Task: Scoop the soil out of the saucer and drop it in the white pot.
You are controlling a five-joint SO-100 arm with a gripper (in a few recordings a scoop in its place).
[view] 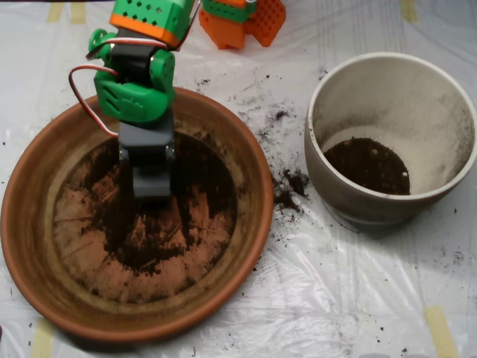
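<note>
My hand (151, 183) is down in the saucer (30, 224), nose in the soil (141, 239) thinly spread there; open or closed, I cannot tell. The pot (447, 179) stands near on the right, so the carry is short.

The scene is lit brightly and fairly evenly from above. Soft glare is seen on the creased plastic sheet (350, 298) covering the table. Dark soil lies inside the white pot (395, 134) along its near wall, and a thin shadow under the saucer (30, 224) at its lower rim. The picture is slightly soft and grainy; fine soil (160, 216) grains are blurred.
</note>
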